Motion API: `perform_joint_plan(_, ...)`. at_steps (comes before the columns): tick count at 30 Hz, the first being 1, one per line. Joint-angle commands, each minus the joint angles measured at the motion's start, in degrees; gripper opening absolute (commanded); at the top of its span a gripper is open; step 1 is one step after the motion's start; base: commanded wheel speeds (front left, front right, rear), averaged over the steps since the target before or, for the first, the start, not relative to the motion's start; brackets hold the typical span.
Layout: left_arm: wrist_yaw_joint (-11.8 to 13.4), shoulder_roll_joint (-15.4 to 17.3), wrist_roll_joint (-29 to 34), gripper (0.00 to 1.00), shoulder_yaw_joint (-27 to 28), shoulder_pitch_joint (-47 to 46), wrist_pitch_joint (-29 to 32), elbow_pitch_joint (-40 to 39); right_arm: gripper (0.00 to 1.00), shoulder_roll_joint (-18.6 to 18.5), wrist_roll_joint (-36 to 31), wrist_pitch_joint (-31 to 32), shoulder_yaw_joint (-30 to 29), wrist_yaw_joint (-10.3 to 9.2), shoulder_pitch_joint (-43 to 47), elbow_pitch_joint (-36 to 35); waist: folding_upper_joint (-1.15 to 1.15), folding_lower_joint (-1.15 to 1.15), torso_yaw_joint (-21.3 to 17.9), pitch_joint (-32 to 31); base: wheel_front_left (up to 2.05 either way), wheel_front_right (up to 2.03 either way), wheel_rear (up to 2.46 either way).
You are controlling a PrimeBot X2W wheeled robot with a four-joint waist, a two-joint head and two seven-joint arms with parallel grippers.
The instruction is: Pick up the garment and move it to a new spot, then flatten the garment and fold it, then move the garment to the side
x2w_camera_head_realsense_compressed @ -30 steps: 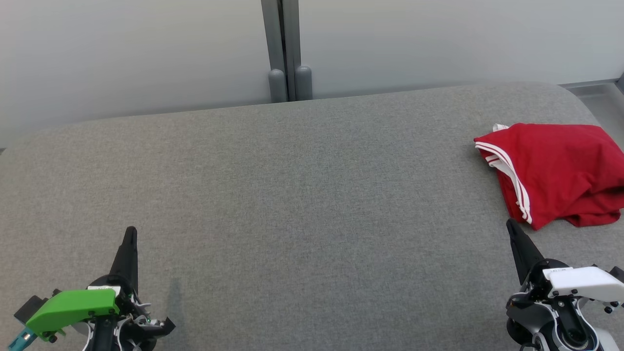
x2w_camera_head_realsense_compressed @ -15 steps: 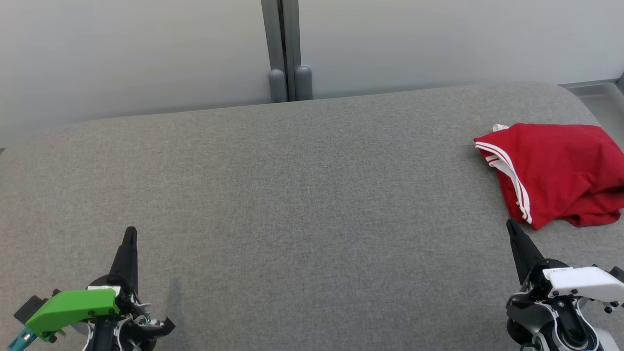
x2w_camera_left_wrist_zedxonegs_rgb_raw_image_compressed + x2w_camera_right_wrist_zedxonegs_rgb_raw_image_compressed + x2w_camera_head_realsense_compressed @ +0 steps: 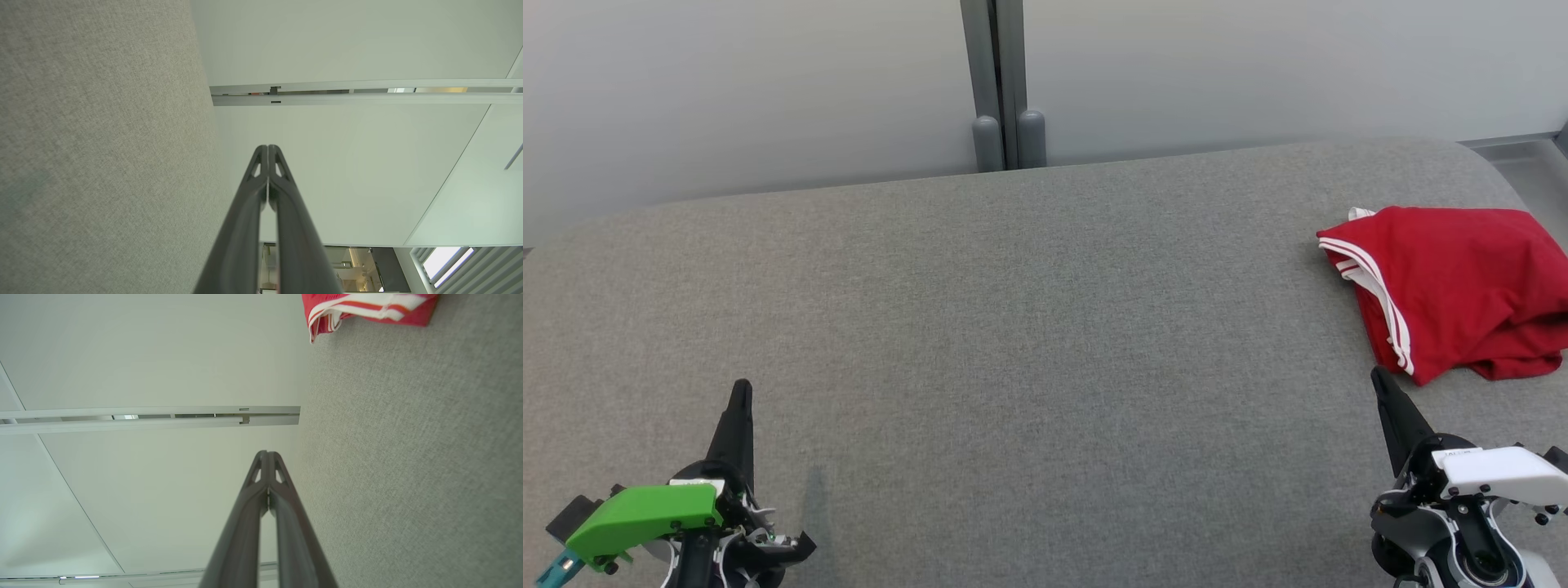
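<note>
where: red white-striped cloth garment (image 3: 1454, 290) — right edge of the grey fabric table (image 3: 1045, 327)
right claw (image 3: 1378, 377): pinched together, empty, garment just beyond its tip — nearer arm
left claw (image 3: 741, 385): pinched together, well away

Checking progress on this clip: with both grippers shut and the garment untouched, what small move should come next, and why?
Probably open the right gripper and ease it toward the red garment: it lies bunched just beyond that gripper's shut fingertips, far from the left gripper across the grey surface.
</note>
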Motion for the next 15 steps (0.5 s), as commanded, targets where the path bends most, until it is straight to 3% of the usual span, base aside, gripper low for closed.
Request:
perform_joint_plan(1,-0.2,0.0,0.2,0.00,0.2,-0.7,0.2,-0.1,0.00,-0.3,0.2,0.2,-0.1,-0.04,-0.4,-0.2,0.00,0.00,0.0,0.0,0.00,0.00,0.00)
perform_joint_plan(15,-0.2,0.0,0.3,0.00,0.2,-0.7,0.2,-0.1,0.00,-0.3,0.2,0.2,-0.1,-0.04,-0.4,-0.2,0.00,0.00,0.0,0.0,0.00,0.00,0.00)
